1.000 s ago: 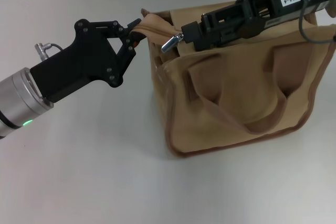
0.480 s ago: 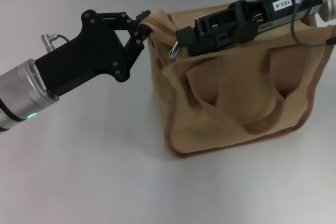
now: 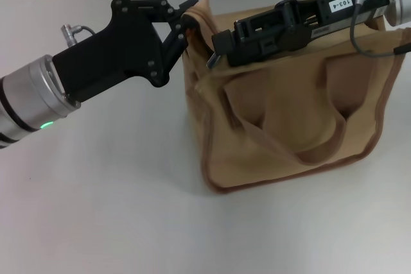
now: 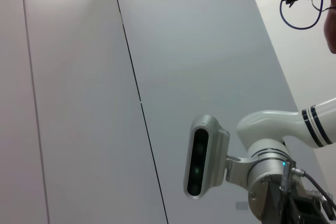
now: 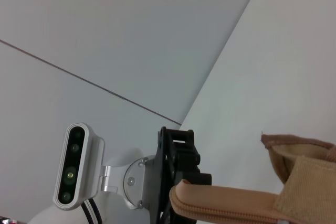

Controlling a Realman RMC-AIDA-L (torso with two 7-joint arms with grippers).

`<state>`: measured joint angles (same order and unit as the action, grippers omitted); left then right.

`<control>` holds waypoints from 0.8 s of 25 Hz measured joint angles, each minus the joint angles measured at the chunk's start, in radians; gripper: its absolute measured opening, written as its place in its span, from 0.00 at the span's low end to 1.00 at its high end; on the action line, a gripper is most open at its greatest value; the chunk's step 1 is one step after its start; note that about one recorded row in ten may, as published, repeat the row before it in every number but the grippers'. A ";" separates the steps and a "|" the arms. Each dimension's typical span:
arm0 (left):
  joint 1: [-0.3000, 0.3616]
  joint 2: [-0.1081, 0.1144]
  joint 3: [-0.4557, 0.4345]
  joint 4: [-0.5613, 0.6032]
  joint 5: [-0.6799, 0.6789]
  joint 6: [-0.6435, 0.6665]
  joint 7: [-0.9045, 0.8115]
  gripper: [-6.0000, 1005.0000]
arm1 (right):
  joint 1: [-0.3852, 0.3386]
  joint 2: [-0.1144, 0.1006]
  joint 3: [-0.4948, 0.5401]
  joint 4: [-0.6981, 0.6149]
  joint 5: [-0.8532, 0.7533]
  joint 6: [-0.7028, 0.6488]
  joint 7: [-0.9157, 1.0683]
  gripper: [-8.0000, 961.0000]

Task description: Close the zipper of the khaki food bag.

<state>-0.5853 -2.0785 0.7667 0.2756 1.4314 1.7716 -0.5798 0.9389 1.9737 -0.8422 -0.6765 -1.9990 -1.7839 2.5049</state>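
Observation:
The khaki food bag (image 3: 289, 120) stands upright on the white table, handles hanging down its front. My left gripper (image 3: 187, 22) is shut on the fabric end tab (image 3: 200, 9) at the bag's top left corner. My right gripper (image 3: 217, 44) lies along the bag's top and is open at the zipper's silver pull tab (image 3: 210, 61) near that same corner. The zipper track is hidden under the right gripper in the head view. The right wrist view shows a strip of the track (image 5: 231, 205) and the left gripper (image 5: 176, 174) behind it.
White table (image 3: 115, 197) around the bag, grey wall panels behind. The right arm's cable (image 3: 379, 33) loops over the bag's far right top. The wrist views show the other arm's wrist camera (image 4: 202, 163) and the wall.
My left gripper has moved right and farther back with the end tab. My right gripper has slid a little left along the bag's top, so the two grippers are closer.

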 joint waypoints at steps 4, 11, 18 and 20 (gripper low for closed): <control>-0.015 -0.001 -0.004 0.001 0.000 0.000 -0.007 0.03 | -0.001 0.002 0.000 0.000 0.000 0.003 -0.001 0.81; -0.030 -0.001 -0.005 0.002 0.000 -0.009 -0.025 0.03 | -0.001 0.008 0.000 0.001 0.001 0.006 -0.006 0.81; -0.044 -0.002 -0.007 0.002 -0.002 -0.012 -0.050 0.03 | 0.001 0.011 -0.002 0.002 0.000 0.018 -0.008 0.80; -0.047 -0.002 -0.007 0.002 -0.006 -0.013 -0.053 0.03 | 0.000 0.011 -0.002 0.002 -0.001 0.020 -0.008 0.79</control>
<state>-0.6321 -2.0801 0.7594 0.2776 1.4250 1.7587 -0.6329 0.9391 1.9847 -0.8438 -0.6750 -1.9997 -1.7642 2.4970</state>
